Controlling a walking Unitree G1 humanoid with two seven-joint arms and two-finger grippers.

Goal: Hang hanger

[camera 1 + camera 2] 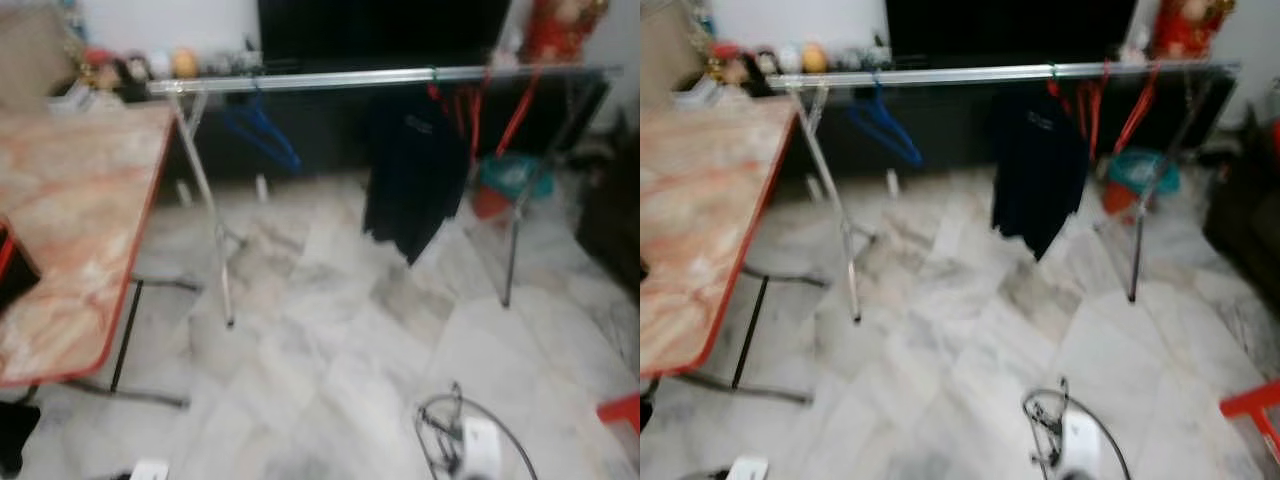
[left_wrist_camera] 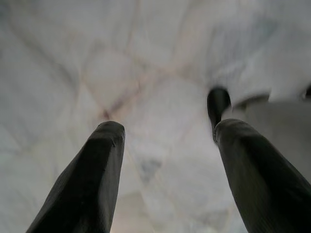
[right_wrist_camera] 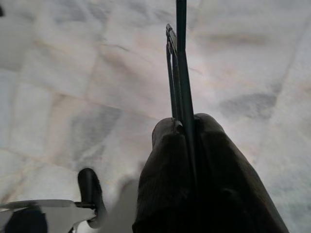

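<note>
Right claw [image 3: 187, 127] pinches what looks like dark hanger [image 3: 181, 73]; left claw [image 2: 165, 133] spread, empty, above floor [image 2: 146, 58].

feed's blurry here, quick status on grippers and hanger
Right gripper shut on dark hanger. Left gripper open, over floor. Rail ahead, path open.

I am seeing even, soft daylight, both head views smearing with motion blur, wrist views staying dim and soft-focused.
</note>
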